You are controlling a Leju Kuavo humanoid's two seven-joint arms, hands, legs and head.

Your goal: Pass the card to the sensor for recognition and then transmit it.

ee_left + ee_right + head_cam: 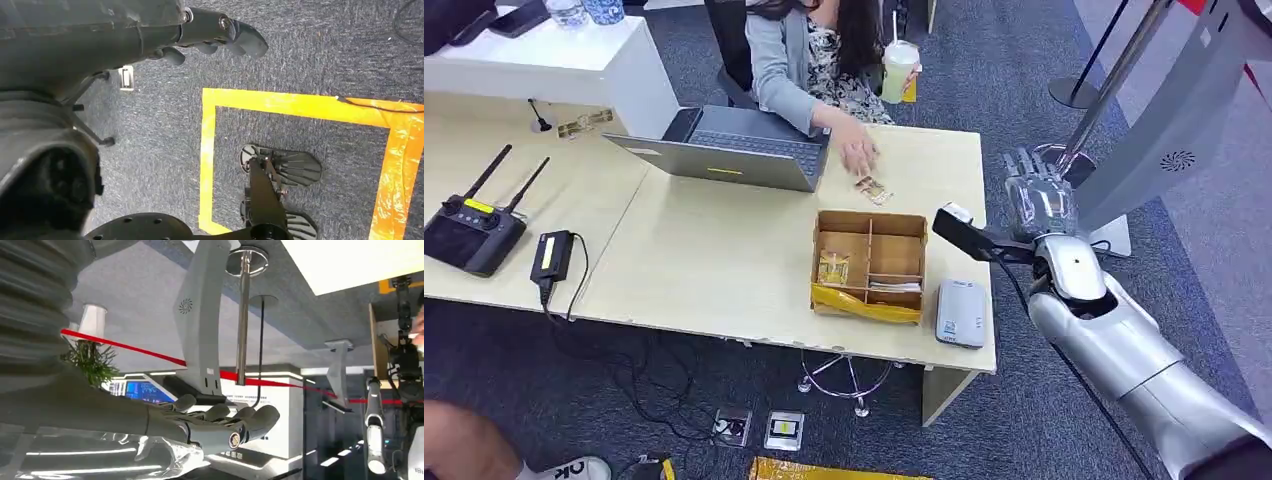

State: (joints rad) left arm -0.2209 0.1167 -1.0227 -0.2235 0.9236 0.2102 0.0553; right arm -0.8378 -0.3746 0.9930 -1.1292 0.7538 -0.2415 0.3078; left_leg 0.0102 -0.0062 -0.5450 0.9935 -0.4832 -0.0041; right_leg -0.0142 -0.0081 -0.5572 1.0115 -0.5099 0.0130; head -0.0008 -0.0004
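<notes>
Right hand empty, card on table

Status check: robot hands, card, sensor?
Right robot hand open, raised off the table's right end. Left robot hand hanging, empty. Card on table by a person's hand. Sensor clear.

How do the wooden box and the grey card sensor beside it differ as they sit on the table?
The wooden box is brown, open-topped and split into compartments holding cards; the card sensor is grey, flat and closed. The box is the larger; the sensor lies nearer the table's front corner. Both rest on the table, side by side.
</notes>
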